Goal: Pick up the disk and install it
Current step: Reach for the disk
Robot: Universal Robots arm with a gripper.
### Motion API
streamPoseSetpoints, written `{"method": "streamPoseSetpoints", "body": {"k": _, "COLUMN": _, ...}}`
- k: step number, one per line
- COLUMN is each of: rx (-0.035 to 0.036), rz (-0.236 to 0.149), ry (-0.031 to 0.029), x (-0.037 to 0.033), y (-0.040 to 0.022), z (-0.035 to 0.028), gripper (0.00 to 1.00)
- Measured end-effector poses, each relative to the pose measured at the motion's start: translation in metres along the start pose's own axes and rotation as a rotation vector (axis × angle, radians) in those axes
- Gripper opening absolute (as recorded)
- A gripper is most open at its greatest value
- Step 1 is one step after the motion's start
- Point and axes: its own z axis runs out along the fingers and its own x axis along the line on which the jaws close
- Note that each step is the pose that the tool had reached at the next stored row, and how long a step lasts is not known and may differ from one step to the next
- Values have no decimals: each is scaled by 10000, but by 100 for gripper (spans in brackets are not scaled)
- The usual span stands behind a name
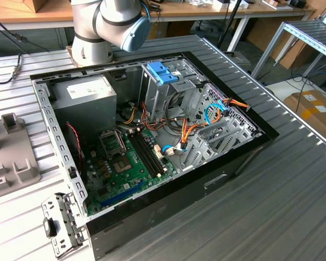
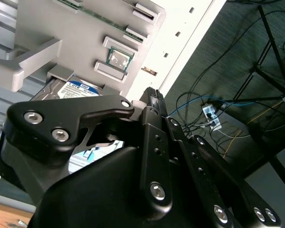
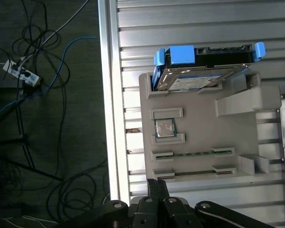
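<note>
Ribbed aluminium table (image 3: 180, 19), grey tray (image 3: 228, 135) holding the disk (image 3: 199, 80) — tool (image 3: 157, 184) clenched empty, cables (image 3: 47, 71) on dark floor (image 3: 78, 137)

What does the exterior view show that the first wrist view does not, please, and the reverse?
Exterior view: the arm behind an open computer case, with its motherboard and grey power-supply box. First wrist view: the disk with blue rails, seated in a grey holder that also carries a chip, and the shut, empty gripper apart from it. Both: the ribbed metal table and, at the exterior view's left edge, what looks like that holder.
</note>
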Motion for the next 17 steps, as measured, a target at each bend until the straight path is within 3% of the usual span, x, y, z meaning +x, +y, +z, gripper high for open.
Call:
{"method": "streamPoseSetpoints", "body": {"k": 10, "rx": 8, "rz": 0, "ry": 0, "x": -27, "y": 105, "z": 14, "gripper": 11}}
{"method": "streamPoseSetpoints", "body": {"k": 17, "rx": 14, "rz": 0, "ry": -2, "x": -60, "y": 113, "z": 33, "gripper": 11}}
